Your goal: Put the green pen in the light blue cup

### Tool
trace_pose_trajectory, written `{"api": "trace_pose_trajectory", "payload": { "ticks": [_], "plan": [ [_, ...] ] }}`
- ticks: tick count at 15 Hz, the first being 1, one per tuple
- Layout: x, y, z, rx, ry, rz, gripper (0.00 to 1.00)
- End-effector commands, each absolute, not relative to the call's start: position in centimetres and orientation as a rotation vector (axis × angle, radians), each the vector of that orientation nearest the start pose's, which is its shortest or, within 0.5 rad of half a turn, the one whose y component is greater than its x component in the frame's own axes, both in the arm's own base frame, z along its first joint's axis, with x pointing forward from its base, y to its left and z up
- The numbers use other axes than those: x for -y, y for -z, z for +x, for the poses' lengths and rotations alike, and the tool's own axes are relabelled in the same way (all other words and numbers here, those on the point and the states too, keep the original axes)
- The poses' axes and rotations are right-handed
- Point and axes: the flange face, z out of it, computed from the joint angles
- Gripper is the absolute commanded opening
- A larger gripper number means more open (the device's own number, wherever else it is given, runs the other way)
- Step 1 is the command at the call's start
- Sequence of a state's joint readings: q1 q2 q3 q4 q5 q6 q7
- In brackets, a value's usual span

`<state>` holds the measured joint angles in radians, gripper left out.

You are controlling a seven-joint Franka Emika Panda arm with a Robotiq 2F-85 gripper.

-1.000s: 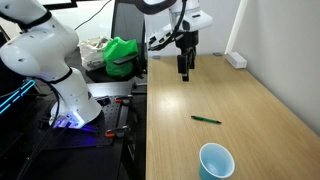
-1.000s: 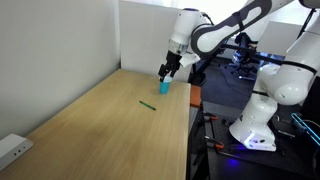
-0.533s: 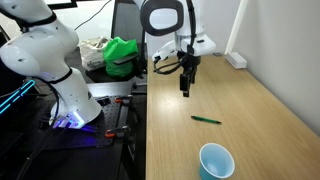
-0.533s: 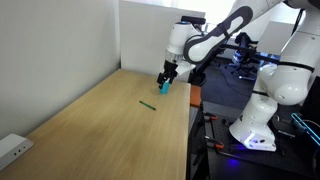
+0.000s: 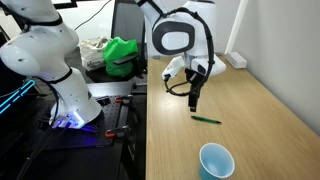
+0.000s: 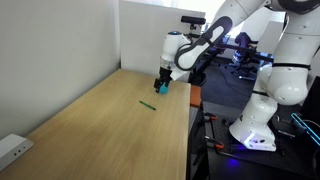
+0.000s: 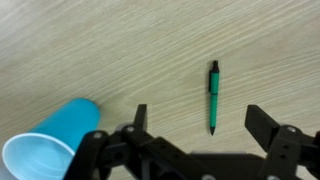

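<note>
Wood bench (image 5: 255, 105) is carrying green pen (image 7: 213, 95) & light blue cup (image 7: 45, 145); gripper (image 7: 200, 120), wide open & empty, is hovering probably just above pen. Approach step; next: descending, straddling pen.

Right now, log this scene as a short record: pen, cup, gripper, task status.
pen: green pen lying flat on the wooden table, not held
cup: light blue cup upright, mouth up, apart from the pen
gripper: gripper open and empty, hovering above the table close to the pen
wrist view: pen shows between the two spread fingers, cup off to one side
task status: pen not yet grasped, not in the cup
</note>
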<state>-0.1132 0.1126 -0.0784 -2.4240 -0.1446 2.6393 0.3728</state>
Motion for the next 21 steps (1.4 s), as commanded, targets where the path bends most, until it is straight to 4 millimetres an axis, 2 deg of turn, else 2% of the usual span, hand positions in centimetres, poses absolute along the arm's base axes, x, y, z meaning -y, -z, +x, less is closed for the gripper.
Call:
{"api": "trace_pose_trajectory", "payload": {
  "ticks": [1, 7, 21],
  "plan": [
    [10.5, -25.4, 52.2, -0.681, 0.252, -3.150, 1.00],
    [10.5, -22.5, 54.9, -0.683, 0.345, -3.119, 1.00],
    [10.4, -17.5, 59.0, -0.734, 0.244, -3.040, 1.00]
  ]
}}
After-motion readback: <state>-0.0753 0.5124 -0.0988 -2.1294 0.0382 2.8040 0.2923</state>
